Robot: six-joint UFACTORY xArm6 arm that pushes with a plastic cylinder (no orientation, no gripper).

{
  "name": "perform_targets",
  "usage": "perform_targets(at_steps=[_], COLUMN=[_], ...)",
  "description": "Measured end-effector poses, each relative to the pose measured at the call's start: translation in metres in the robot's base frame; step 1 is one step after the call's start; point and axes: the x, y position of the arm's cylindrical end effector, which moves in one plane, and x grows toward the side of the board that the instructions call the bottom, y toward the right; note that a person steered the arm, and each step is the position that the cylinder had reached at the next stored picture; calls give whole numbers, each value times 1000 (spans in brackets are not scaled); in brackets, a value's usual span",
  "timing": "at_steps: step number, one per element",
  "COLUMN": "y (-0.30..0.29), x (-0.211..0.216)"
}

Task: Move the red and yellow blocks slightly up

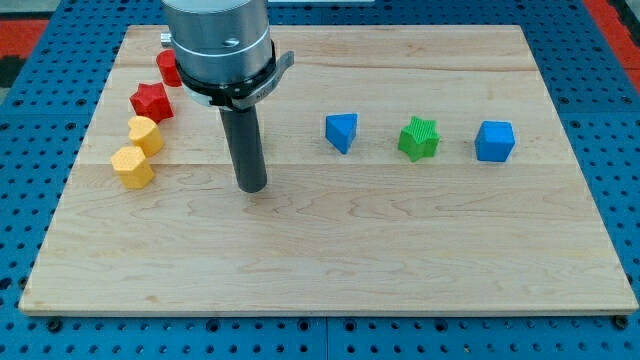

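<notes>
A red star block (151,101) lies at the view's upper left. A second red block (167,68) sits just above it, partly hidden by the arm, so its shape is unclear. A yellow heart-shaped block (145,134) touches the star's lower edge. Another yellow block (132,166) lies just below and to the left of it. My tip (251,186) rests on the board to the right of the yellow blocks, about a hundred pixels away, touching no block.
A blue triangular block (341,131), a green star block (419,139) and a blue cube (495,141) lie in a row to the right of my tip. The wooden board (330,260) sits on a blue pegboard surface.
</notes>
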Motion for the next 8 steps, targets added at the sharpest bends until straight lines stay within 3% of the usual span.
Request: perform_targets(at_steps=[1,2,3,4,6,8], y=[-15,-76,-135,-151,-138,-127], x=[20,36,12,6,1,-47])
